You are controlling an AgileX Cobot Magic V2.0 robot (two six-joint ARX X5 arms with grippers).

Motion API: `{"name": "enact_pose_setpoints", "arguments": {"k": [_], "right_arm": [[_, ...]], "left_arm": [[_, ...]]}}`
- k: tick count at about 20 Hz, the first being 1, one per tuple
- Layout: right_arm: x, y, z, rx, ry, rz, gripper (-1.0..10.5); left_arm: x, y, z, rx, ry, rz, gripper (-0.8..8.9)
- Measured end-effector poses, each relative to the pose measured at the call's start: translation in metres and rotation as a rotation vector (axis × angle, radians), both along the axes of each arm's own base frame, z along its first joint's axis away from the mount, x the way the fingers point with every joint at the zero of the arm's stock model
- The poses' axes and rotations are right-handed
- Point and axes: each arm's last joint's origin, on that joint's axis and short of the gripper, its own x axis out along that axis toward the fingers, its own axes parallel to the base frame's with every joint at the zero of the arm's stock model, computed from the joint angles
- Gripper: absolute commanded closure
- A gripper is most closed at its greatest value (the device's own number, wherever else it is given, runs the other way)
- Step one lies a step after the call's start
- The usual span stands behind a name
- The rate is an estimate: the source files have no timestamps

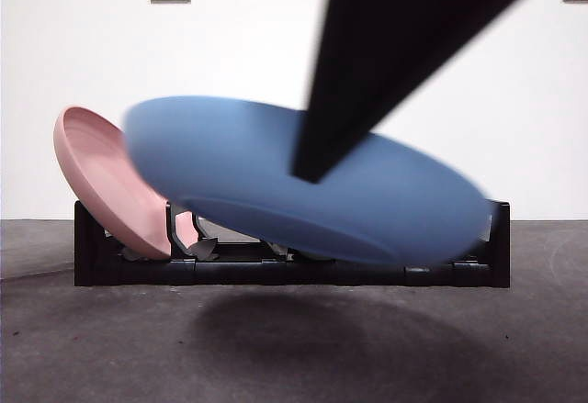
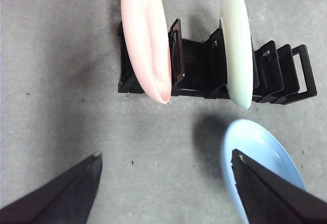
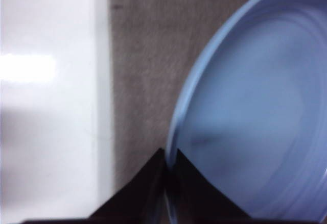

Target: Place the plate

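right gripper [image 3: 166, 183] is pinching the rim of the blue plate [image 1: 303, 183], its two jaws pressed together on the edge at the bottom centre of the right wrist view. in the front view the plate hangs tilted and motion-blurred across the middle of the frame, clear of the table [image 1: 92, 348], in front of the black rack [image 1: 276, 270]. a pink plate [image 1: 106, 178] already leans in a slot at the left of that frame; the left wrist view also shows a pale green plate [image 2: 237, 45] standing in the rack further along. left gripper [image 2: 166, 183] hangs spread wide and holds nothing. risks, as i judge them: the rim grip is narrow, so a fast swing could let the plate twist or slip, and a poorly lined-up edge could hit a divider or knock the green plate.
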Motion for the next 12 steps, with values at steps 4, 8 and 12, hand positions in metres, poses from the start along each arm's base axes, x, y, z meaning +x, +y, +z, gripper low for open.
{"name": "enact_pose_setpoints", "arguments": {"k": [4, 8, 12], "right_arm": [[0.019, 0.020, -0.011, -0.067, -0.006, 0.007, 9.4], [0.031, 0.027, -0.032, -0.132, 0.018, -0.019, 9.4], [0.036, 0.036, -0.046, -0.150, 0.025, -0.021, 9.4]], "left_arm": [[0.000, 0.000, 0.000, 0.008, -0.004, -0.008, 4.09], [0.000, 0.000, 0.000, 0.019, -0.010, -0.020, 4.09], [0.000, 0.000, 0.000, 0.026, -0.014, -0.028, 4.09]]}}
